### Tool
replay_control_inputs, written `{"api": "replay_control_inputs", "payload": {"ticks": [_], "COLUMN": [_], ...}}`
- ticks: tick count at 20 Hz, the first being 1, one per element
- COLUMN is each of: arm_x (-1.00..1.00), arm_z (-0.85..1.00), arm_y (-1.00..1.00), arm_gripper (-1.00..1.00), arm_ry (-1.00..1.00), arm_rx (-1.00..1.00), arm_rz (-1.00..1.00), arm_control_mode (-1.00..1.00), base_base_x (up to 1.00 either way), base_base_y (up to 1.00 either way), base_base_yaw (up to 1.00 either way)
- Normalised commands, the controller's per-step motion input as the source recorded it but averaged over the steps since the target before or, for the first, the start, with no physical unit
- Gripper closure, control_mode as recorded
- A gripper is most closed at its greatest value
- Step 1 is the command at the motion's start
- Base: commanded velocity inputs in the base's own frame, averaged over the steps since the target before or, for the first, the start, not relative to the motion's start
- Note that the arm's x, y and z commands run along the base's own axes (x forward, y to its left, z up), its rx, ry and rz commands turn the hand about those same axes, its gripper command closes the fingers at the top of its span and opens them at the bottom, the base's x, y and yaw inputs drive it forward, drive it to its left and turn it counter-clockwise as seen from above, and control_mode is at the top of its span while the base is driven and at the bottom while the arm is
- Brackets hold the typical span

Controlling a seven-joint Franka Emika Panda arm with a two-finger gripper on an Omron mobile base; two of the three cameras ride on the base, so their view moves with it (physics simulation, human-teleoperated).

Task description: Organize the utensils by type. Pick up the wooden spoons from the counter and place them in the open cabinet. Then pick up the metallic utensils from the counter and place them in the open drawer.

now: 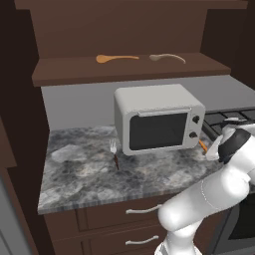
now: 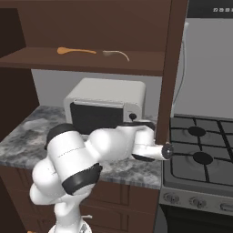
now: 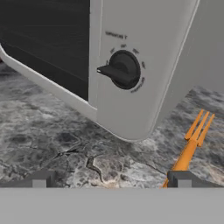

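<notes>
Two wooden spoons [image 1: 117, 58] lie in the cabinet [image 1: 74, 74]; the claw [image 3: 111, 179] gapes over an orange fork [image 3: 192, 144].

Base views look forward-down from behind left and right, sharing microwave [image 1: 158, 119], counter [image 1: 79, 177], cabinet [image 1: 74, 69]; hand view sits low, close to microwave's corner.

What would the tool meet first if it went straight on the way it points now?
Most likely the counter just before the microwave. The open tool looks down at bare stone, with the orange fork off by one finger. Depth is hard to judge.
</notes>
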Motion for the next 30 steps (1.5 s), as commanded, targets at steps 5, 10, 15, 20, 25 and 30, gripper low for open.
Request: {"api": "replay_control_inputs", "payload": {"ticks": [5, 10, 15, 20, 25, 30], "arm_x": [0.21, 0.21, 0.17, 0.14, 0.2, 0.22], "arm_z": [0.0, 0.0, 0.0, -0.05, -0.17, -0.21], "arm_y": [0.0, -0.12, -0.3, -0.3, -0.03, 0.0], "arm_gripper": [-1.0, -1.0, -1.0, -1.0, -1.0, -1.0], "arm_ry": [-0.01, 0.02, 0.02, 0.02, 0.03, 0.07], "arm_rx": [-0.06, -0.01, 0.0, 0.0, 0.01, 0.05], "arm_rz": [0.0, 0.0, 0.0, 0.0, 0.0, 0.01], "arm_control_mode": [-1.0, -1.0, -1.0, -1.0, -1.0, -1.0], "base_base_x": [0.0, 0.0, 0.0, 0.0, 0.0, 0.0], "base_base_y": [0.0, 0.0, 0.0, 0.0, 0.0, 0.0], "base_base_yaw": [0.0, 0.0, 0.0, 0.0, 0.0, 0.0]}}
